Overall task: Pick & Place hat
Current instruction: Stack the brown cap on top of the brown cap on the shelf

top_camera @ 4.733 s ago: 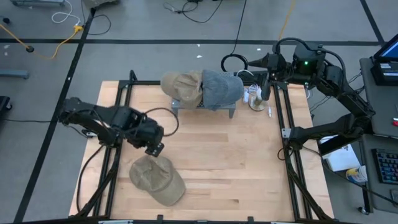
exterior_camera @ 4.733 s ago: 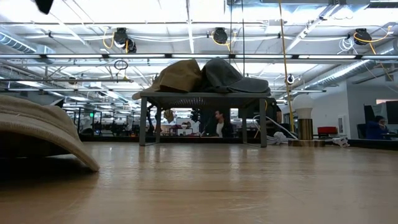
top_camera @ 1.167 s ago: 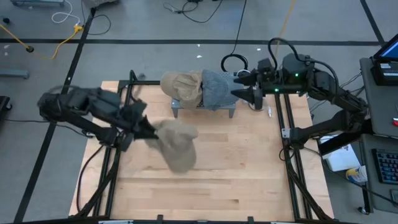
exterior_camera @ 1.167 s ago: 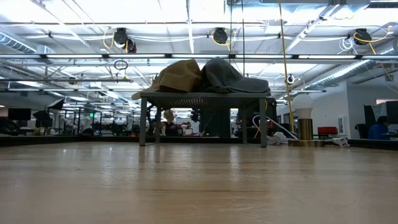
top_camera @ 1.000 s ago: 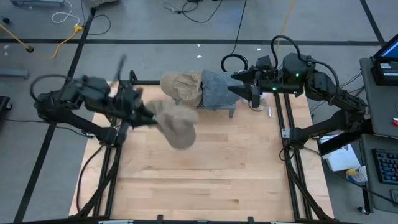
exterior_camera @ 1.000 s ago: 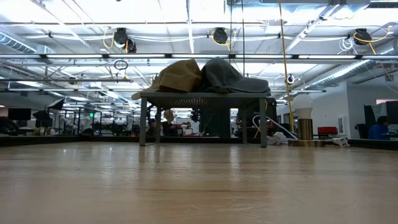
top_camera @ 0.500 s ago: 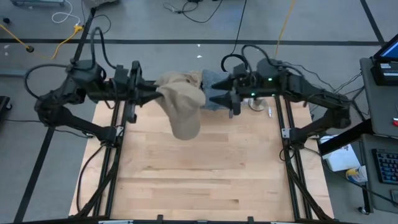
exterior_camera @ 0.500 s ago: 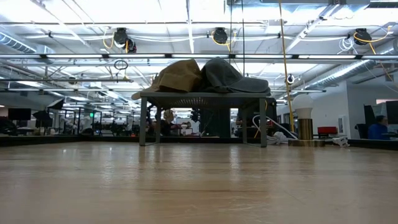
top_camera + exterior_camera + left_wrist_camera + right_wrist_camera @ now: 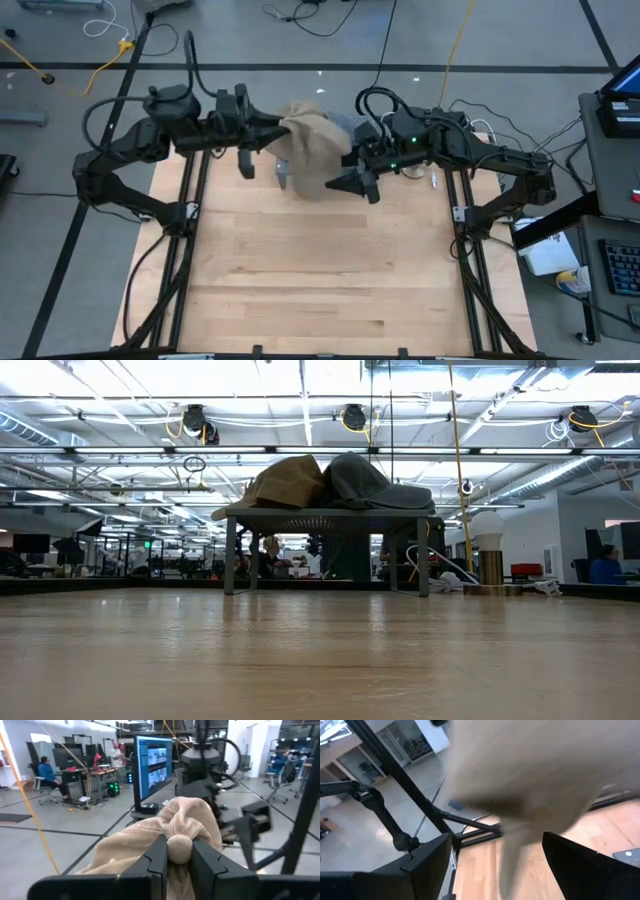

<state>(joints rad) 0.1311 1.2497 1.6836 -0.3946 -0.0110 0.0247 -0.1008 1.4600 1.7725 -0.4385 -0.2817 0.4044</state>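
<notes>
A tan corduroy hat (image 9: 308, 155) hangs in the air over the grey rack (image 9: 325, 515) at the table's far middle. My left gripper (image 9: 278, 128) reaches in from the left and is shut on it. On the rack rest another tan hat (image 9: 285, 482) and a grey hat (image 9: 370, 485); from above the held hat hides most of them. My right gripper (image 9: 352, 185) stands open at the held hat's lower right side, and the hat (image 9: 530, 770) fills its wrist view just ahead of the spread fingers. My left gripper pinches the hat's top button (image 9: 179, 847) and the crown cloth gathered around it between its two fingers. The fingers come about level from the table's left. The hat hangs slack below and beyond them, clear of the table. My right gripper: I cannot tell whether it touches the hat.
A white bulb-shaped lamp on a brass-coloured base and small items (image 9: 412, 165) lie on the table to the right of the rack. Black rails (image 9: 190, 200) run along both sides of the wooden table (image 9: 320, 280), whose near half is bare. People sit at desks beyond the table.
My left gripper has carried the tan hat up and toward the far edge and right, so it now hangs over the rack. My right gripper has swung from beside the rack toward the left and near side, up to the hat's lower edge.
</notes>
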